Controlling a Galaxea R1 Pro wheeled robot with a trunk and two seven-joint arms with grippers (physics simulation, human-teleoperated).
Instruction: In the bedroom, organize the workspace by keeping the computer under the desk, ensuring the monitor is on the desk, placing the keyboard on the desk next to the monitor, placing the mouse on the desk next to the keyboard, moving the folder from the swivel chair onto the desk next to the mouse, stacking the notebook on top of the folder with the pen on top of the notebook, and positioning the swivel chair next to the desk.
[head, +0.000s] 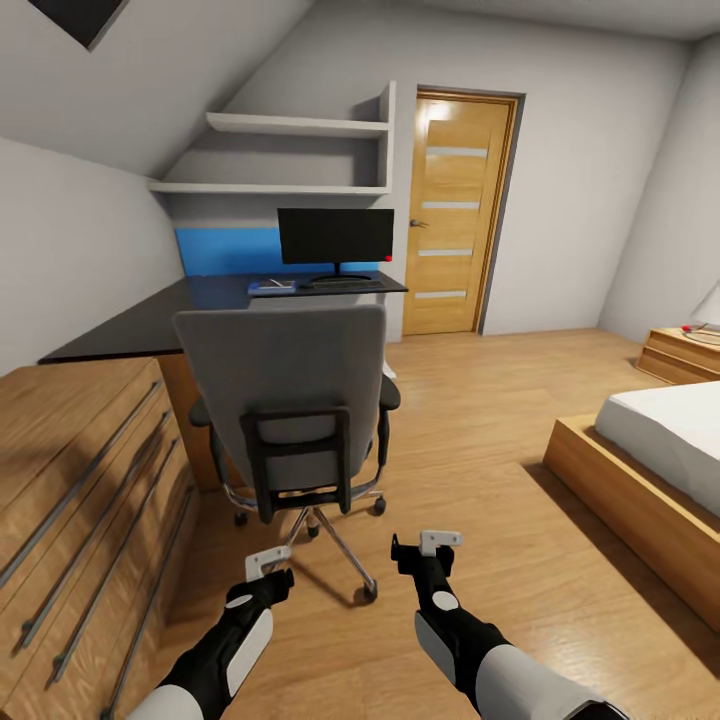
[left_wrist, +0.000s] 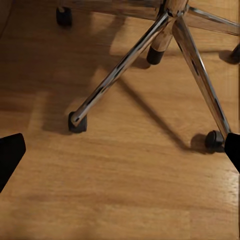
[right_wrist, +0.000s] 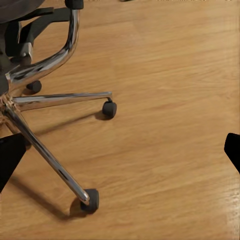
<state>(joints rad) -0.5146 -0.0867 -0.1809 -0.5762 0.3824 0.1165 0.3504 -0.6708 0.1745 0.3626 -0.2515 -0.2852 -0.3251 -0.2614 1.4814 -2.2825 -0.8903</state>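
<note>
The grey swivel chair (head: 285, 385) stands in front of me with its back toward me, between me and the black desk (head: 150, 320). Its chrome base (left_wrist: 125, 62) and castors (right_wrist: 91, 199) lie just ahead of both grippers. On the desk's far end stands the black monitor (head: 335, 236), with the keyboard (head: 345, 284) at its foot. Left of the keyboard lies the flat blue folder (head: 272, 287) with something small and pale on it. My left gripper (head: 275, 578) and right gripper (head: 420, 555) hang low over the floor, both open and empty.
A light wooden drawer unit (head: 80, 500) runs along my left. A wooden door (head: 455, 215) is at the back, with white shelves (head: 300, 125) and a blue wall panel (head: 225, 250) above the desk. A bed (head: 660, 440) and nightstand (head: 680, 355) stand at the right.
</note>
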